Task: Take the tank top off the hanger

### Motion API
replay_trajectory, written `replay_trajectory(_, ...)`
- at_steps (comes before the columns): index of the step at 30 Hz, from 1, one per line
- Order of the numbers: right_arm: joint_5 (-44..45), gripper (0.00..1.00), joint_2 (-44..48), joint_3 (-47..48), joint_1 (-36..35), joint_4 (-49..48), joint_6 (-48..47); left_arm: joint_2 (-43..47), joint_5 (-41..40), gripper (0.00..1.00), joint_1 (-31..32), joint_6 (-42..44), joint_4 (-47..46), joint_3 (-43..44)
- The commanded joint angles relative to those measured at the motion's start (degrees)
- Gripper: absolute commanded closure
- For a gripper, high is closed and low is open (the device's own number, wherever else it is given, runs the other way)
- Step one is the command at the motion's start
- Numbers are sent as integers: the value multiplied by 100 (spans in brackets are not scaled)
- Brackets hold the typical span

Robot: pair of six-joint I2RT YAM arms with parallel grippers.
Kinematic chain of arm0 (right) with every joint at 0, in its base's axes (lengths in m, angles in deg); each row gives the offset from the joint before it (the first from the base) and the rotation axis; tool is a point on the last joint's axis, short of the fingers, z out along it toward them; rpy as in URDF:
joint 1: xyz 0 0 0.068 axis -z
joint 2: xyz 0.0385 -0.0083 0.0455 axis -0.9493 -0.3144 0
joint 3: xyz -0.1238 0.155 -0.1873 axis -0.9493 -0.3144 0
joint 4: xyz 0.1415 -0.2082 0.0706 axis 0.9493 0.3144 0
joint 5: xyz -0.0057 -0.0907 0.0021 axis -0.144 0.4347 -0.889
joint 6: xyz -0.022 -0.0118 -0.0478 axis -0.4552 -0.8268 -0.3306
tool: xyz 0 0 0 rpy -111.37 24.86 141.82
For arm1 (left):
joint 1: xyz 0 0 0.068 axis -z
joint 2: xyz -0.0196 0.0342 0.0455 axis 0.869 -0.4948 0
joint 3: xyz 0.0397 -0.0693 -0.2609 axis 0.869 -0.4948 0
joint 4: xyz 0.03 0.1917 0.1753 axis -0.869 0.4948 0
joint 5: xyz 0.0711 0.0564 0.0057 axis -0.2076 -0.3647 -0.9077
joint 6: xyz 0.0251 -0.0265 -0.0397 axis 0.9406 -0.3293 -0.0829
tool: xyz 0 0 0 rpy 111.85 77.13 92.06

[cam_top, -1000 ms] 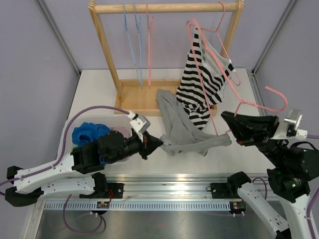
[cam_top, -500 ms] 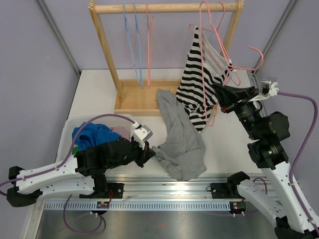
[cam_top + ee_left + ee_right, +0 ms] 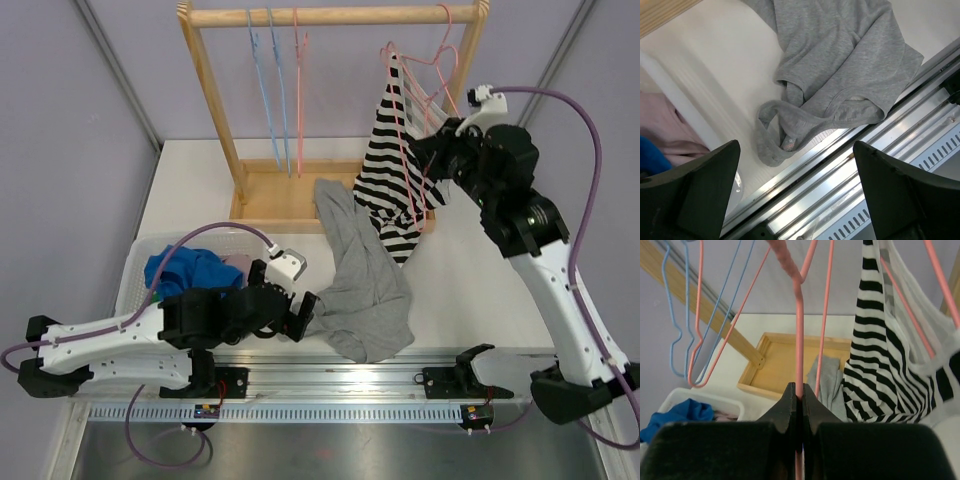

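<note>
left gripper [image 3: 795, 143] is open, fingers spread wide, low over the near edge of the table [image 3: 190, 190] with the crumpled hem of the grey tank top [image 3: 365, 285] right under it. i see nothing between the fingers. right gripper [image 3: 799, 390] is raised up by the rail and clamped tight on the wire of a pink hanger [image 3: 798, 340].

wooden rack [image 3: 205, 80] stands at the back of the table. grey tank top is off any hanger, lying in a loose heap on the table, running from the rack's base tray down to the front edge. striped top [image 3: 395, 185] hangs at the right end of the rail on pink wire, just beside the hanger i'm holding; can't tell if the held one is hooked on the rail.

white basket [image 3: 135, 270] sits at the left front, with blue cloth [image 3: 180, 270] and a pink cloth [image 3: 665, 125] inside. two blue hangers [image 3: 268, 90] hang bare on the rail, left of centre.
</note>
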Motion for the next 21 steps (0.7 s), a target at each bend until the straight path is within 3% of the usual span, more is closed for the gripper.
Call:
replay_trajectory(1, 578, 100, -863, 1265, -88, 854, -371, 99, -784, 1, 187, -261, 378, 481)
replay_trajectory(8, 1235, 100, -2693, 3840, -395, 1795, -670, 187, -1558, 1, 363, -648, 1398, 675)
replay_trajectory(14, 1851, 100, -4442, 6421, -922, 2648, -908, 547, -1734, 1, 389, -604, 1320, 420)
replay_trajectory(21, 2195, 100, -5620, 7015, -1450, 2141, -987, 943, -1585, 1, 407, -552, 1170, 262)
